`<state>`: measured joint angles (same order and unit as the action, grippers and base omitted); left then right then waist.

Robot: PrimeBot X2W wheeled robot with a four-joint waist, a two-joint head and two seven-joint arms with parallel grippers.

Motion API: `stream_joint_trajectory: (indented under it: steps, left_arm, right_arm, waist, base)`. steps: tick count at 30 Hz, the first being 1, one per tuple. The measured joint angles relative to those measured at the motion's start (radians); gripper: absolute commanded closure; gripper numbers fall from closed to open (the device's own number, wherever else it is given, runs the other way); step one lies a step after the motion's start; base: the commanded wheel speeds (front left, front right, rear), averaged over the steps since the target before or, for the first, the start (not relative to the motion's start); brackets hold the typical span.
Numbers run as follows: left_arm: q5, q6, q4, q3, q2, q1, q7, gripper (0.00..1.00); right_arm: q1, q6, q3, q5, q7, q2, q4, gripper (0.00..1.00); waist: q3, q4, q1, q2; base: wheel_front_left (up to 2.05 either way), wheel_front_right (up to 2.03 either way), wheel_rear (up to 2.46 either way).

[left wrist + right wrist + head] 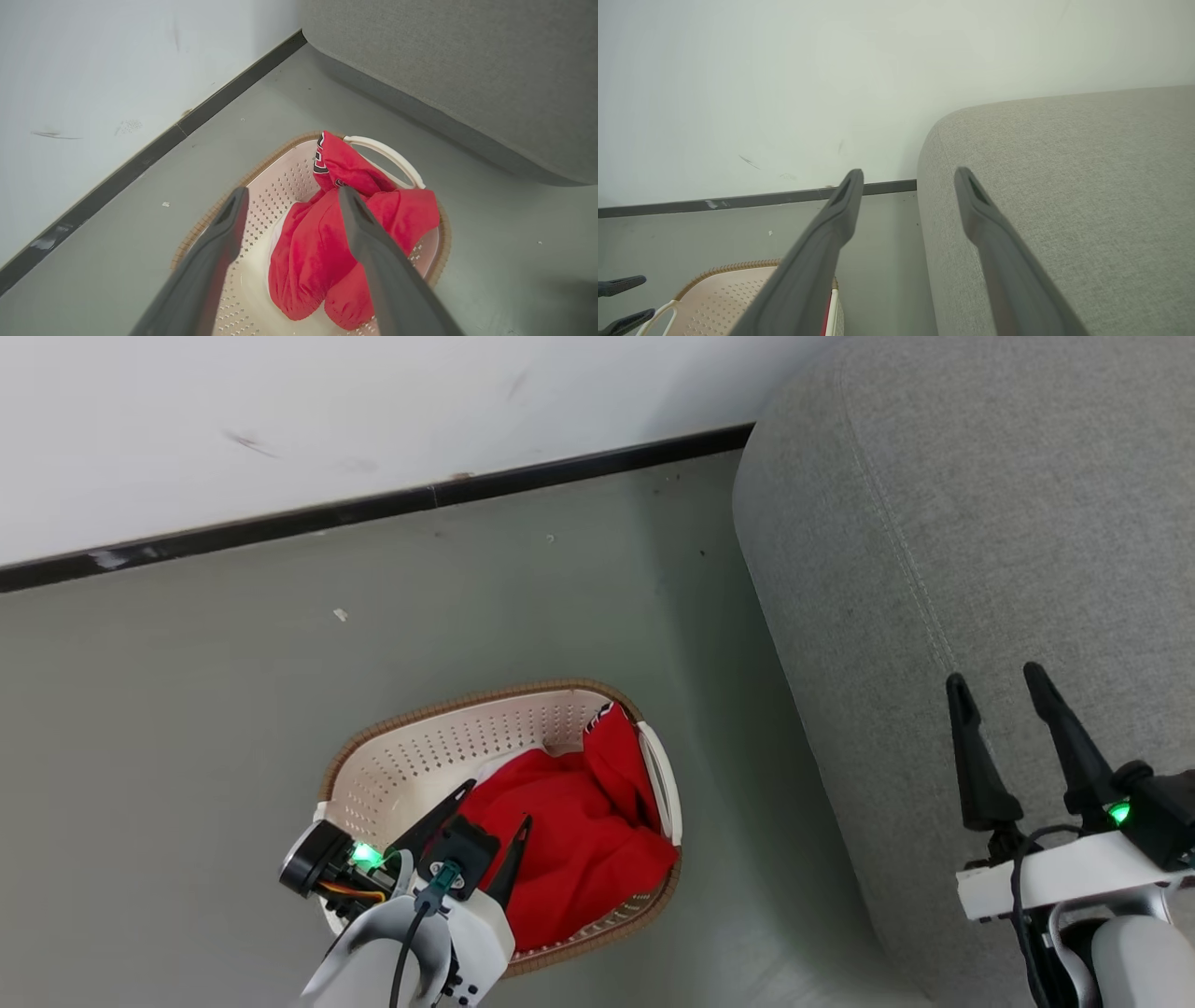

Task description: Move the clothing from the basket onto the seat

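Note:
The red clothing (569,831) lies heaped in the right half of the cream perforated basket (420,761) on the floor, one fold draped up against the far right handle. Over the basket's near left side hangs my left gripper (495,803), open, nothing between its fingers. In the left wrist view the clothing (317,252) sits below and beyond my left gripper (292,195), with black lettering on the raised fold. My right gripper (994,679) is open and empty above the grey seat (980,523). The right wrist view has that gripper (909,175) over the seat (1064,186) edge and the basket (724,289) at lower left.
A white wall (327,411) with a dark baseboard (373,509) runs behind the basket. Grey floor (187,709) surrounds the basket, with a narrow strip between it and the seat. Small specks of debris (340,614) lie on the floor.

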<state>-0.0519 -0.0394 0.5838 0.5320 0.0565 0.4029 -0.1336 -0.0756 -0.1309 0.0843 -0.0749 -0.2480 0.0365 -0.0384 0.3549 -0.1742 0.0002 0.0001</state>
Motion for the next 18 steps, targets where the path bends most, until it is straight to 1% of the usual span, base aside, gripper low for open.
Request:
stream_joint_trajectory:
  steps: [2,8,12,18]
  left_arm:
    - [0.001,0.007,0.013,0.004,-0.003,0.016,0.000,0.00]
    - [0.009,0.008,0.044,0.018,-0.007,0.067,-0.001,0.00]
    - [0.012,0.016,0.071,0.035,-0.010,0.082,-0.001,0.00]
    - [0.039,0.017,0.101,0.062,-0.011,0.097,-0.009,0.00]
  right_arm:
    - [-0.019,0.000,-0.003,-0.007,0.000,0.000,-0.013,0.00]
    - [-0.079,0.000,-0.028,-0.014,-0.004,0.001,-0.024,0.00]
    - [-0.126,0.000,-0.041,-0.030,-0.004,0.001,-0.036,0.00]
    - [-0.181,0.000,-0.074,-0.049,-0.007,0.001,-0.044,0.00]
  waist:
    - [0.024,-0.011,0.0000,0.0000]
    - [0.091,-0.045,0.0000,0.0000]
    - [0.133,-0.069,0.0000,-0.0001]
    - [0.191,-0.105,0.0000,0.0000]
  base:
    - [0.00,0.00,0.00]
    - [0.00,0.00,0.00]
    - [0.00,0.00,0.00]
    - [0.00,0.00,0.00]
